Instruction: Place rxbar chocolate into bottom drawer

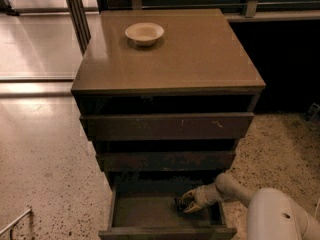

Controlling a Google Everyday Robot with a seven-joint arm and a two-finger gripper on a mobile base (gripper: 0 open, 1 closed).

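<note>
The bottom drawer of the dark brown cabinet is pulled open and shows its tan-brown floor. My gripper reaches into it from the right, low over the floor at the drawer's right side. Its pale fingers are closed on a small dark object, the rxbar chocolate, which sits at the fingertips just above or on the drawer floor. Most of the bar is hidden in shadow.
A cream round bowl stands at the back left of the cabinet top. The two upper drawers are slightly open. My white arm fills the lower right corner. Speckled floor lies on both sides.
</note>
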